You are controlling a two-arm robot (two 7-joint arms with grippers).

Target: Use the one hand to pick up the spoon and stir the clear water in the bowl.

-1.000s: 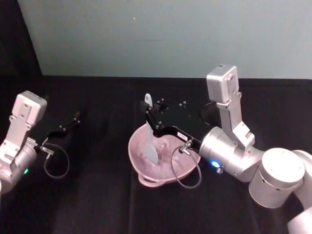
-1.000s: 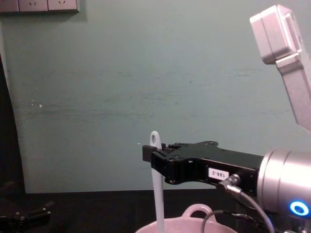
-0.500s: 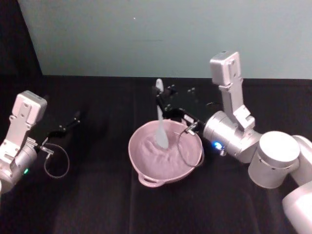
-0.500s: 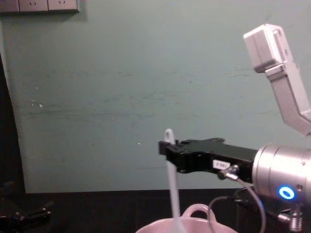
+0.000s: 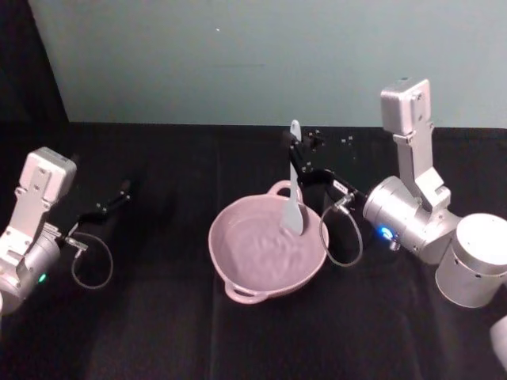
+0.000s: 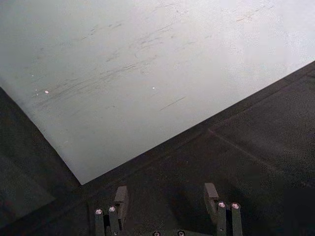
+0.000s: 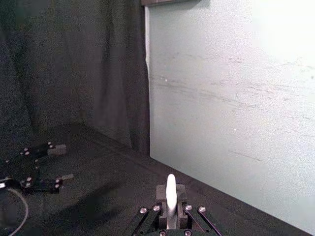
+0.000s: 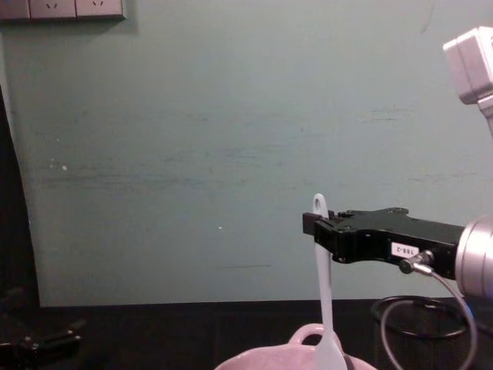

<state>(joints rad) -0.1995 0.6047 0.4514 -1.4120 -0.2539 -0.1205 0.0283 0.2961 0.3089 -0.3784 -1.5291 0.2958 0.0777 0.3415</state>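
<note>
The pale pink bowl (image 5: 257,261) sits mid-table, its loop handle (image 8: 308,334) facing the back wall. The slim white spoon (image 5: 294,178) stands nearly upright, its flat head (image 5: 295,218) down inside the bowl's right side by the rim. My right gripper (image 5: 299,158), flat and black with a white sticker, is shut on the spoon's upper handle, and the holed end pokes out above it (image 8: 318,206). In the right wrist view the handle tip (image 7: 171,189) rises between the shut fingers. My left gripper (image 5: 111,204) rests open at the table's left, far from the bowl.
A grey cable loop (image 5: 342,237) hangs from my right wrist beside the bowl's right rim. The round rim of a black cup (image 8: 443,333) shows behind the right arm. Black cloth covers the table (image 5: 158,332); a teal wall stands close behind.
My right gripper has carried the spoon rightward, from the bowl's left part across to its right side. The right arm has swung right too. The left arm has not moved.
</note>
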